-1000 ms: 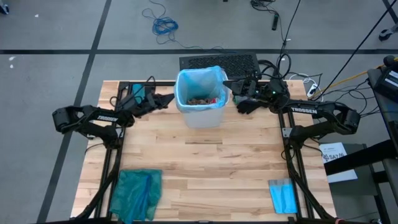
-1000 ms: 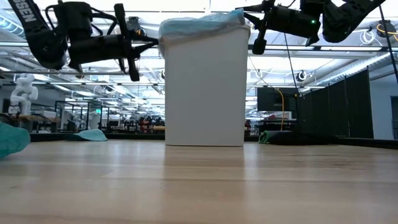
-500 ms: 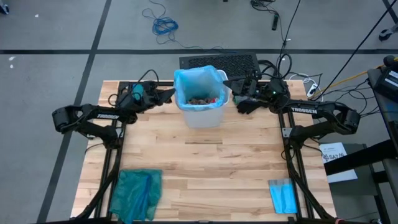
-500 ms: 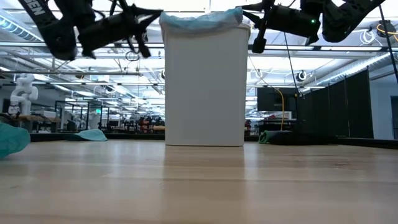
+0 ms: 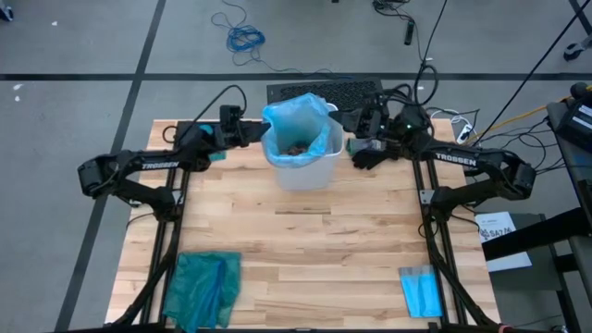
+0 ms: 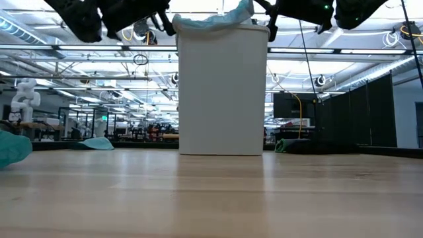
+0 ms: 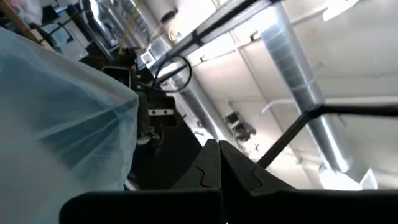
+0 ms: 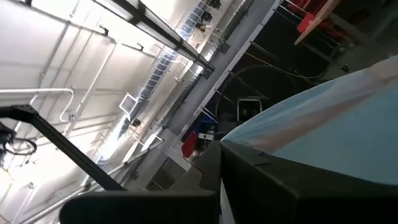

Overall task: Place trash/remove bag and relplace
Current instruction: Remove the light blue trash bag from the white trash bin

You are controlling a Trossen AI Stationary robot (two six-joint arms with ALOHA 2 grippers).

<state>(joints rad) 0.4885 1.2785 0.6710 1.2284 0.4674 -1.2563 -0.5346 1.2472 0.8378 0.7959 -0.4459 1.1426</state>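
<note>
A white bin (image 5: 305, 171) stands at the table's far middle, lined with the light-blue bag (image 5: 298, 118). The bag's mouth stands up above the bin's rim (image 6: 221, 18). Trash (image 5: 296, 148) lies inside the bag. My left gripper (image 5: 252, 135) is shut at the bag's left side, above the bin's top (image 6: 165, 14). My right gripper (image 5: 344, 141) is shut at the bag's right side (image 6: 268, 12). Both grippers point slanting upward. My left gripper is shut beside the bag's rim on the bin's left side (image 7: 121, 143), coming from the table's left and slanting up. The film rises beside its fingers (image 7: 205, 168); the pinch itself is hidden by the fingers. The bag's lower part stays in the bin. My right gripper pinches the bag's rim on the bin's right side (image 8: 249, 146) between its two fingers, coming from the table's right and slanting up. The film runs drawn away from the fingertips (image 8: 211, 165). The rest of the bag hangs inside the bin.
A darker teal-green bag (image 5: 203, 287) lies at the near left corner. A small folded blue sheet (image 5: 421, 291) lies at the near right. A black grid mat (image 5: 324, 92) and cables sit behind the bin. Bare wood spreads between the bin and the near edge.
My left gripper has risen and tipped upward, drawing the bag's left rim off the bin's edge. My right gripper has risen a little. The bag's mouth, earlier folded over the bin's rim, now stands gathered above it; the bin stays on the table.
</note>
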